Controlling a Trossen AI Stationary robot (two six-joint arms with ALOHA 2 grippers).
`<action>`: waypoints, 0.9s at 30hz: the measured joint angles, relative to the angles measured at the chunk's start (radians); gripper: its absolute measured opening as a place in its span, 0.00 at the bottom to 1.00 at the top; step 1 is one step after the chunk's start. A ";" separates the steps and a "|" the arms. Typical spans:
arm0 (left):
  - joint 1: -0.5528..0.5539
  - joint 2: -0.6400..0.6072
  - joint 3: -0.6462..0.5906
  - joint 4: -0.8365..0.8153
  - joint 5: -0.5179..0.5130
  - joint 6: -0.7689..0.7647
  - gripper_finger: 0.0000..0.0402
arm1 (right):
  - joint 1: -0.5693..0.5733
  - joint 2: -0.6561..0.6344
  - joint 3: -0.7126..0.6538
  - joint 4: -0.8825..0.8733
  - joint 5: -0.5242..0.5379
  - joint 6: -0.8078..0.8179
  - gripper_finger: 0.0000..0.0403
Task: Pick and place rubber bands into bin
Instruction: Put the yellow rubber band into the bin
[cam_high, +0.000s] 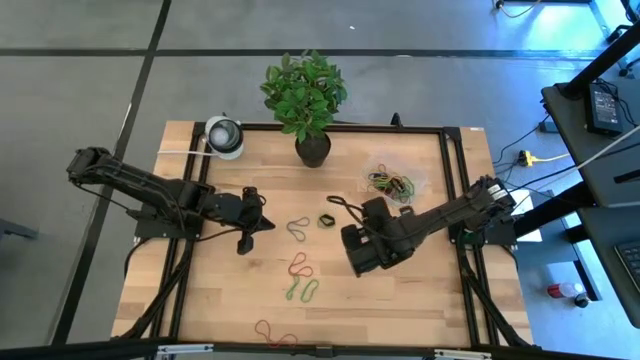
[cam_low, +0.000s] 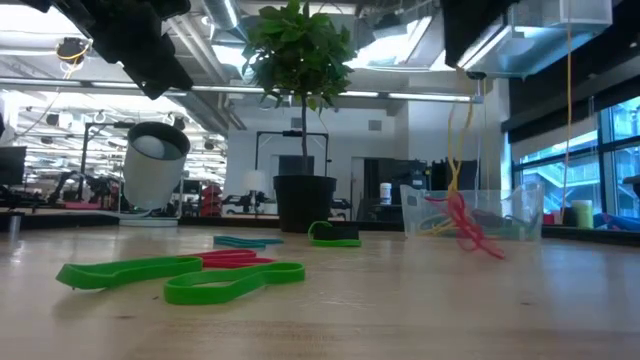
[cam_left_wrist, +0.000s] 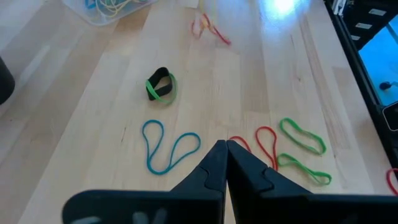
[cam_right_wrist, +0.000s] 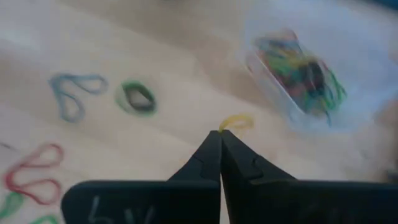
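Right end effector (cam_right_wrist: 221, 134) pinching, apparently, yellow rubber band (cam_right_wrist: 236, 122) above table.

Potted plant (cam_high: 306, 95) (black pot) at table's (cam_high: 230, 290) far edge, round white-grey object (cam_high: 224, 136) beside

Pale wood table (cam_high: 420, 290), plank-jointed, smooth satin sheen. Bin (cam_low: 510, 215) clear glossy plastic. Rubber bands (cam_low: 200, 275) matt, smooth elastic. Gripper fingers (cam_left_wrist: 214, 171) matt black plastic. Plant pot (cam_low: 305, 203) matt black.
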 joint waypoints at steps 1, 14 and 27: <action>0.000 0.000 0.000 0.000 0.000 0.000 0.01 | 0.000 -0.002 0.011 0.005 0.027 -0.018 0.00; 0.001 0.000 0.000 0.015 -0.119 -0.011 0.01 | -0.081 -0.063 0.016 0.004 0.269 -0.241 0.00; 0.001 0.000 0.000 0.092 -0.274 -0.008 0.00 | -0.368 -0.062 0.016 0.005 0.191 -0.663 0.00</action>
